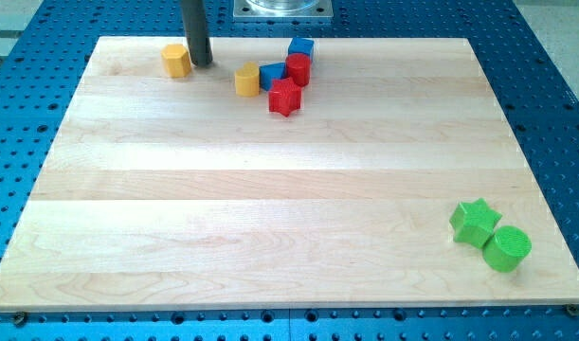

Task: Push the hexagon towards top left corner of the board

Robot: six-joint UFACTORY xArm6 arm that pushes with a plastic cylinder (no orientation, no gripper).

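A yellow-orange hexagon block lies near the top left corner of the wooden board. My tip stands just to the hexagon's right, touching or nearly touching its side. The dark rod rises from there out of the view's top.
A cluster sits at the top middle: a yellow block, a blue block, a blue cube, a red cylinder and a red star. A green star and a green cylinder lie at the bottom right.
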